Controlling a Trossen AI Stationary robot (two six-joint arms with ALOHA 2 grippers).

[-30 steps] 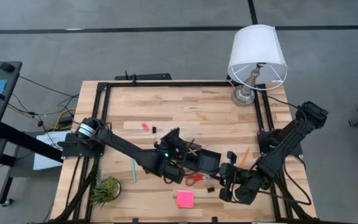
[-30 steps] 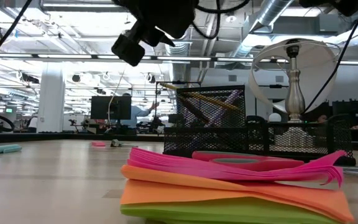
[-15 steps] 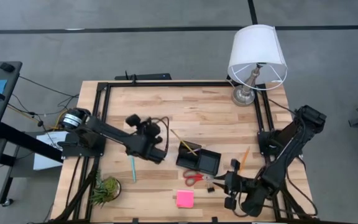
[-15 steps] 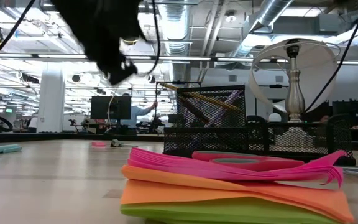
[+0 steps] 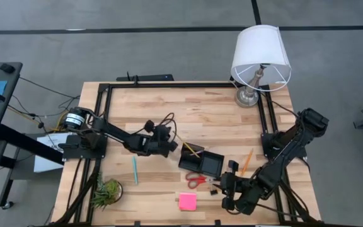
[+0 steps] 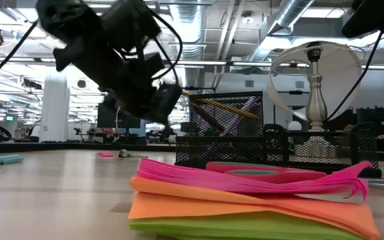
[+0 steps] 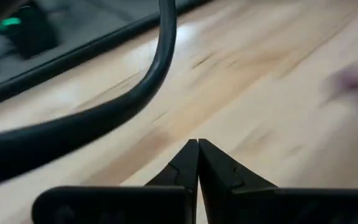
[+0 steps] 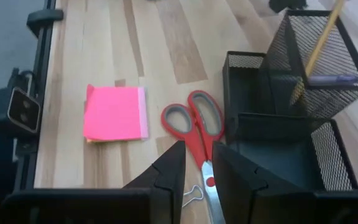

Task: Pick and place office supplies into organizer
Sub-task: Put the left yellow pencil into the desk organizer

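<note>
Risk: right gripper (image 8: 197, 163), jaws parted and empty over scissors (image 8: 199, 134) lower centre, may nudge the organizer (image 8: 278, 124); left gripper (image 7: 198, 163) clenched, empty.

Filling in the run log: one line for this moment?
left gripper: shut, empty, above table | right gripper: partly open, empty, over scissors | organizer: holds pencil | sticky-note pad: on table

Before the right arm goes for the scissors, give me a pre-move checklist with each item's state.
1. Right gripper empty, fingers a little apart: ok.
2. Scissors flat on the table, blades beneath that gripper: ok.
3. Organizer right beside the scissors, tight clearance: not ok.
4. Sticky pad lies apart from the scissors: ok.
5. Left gripper shut, empty, left of the organizer: ok.
6. Room in the organizer for scissors: cannot tell.
</note>
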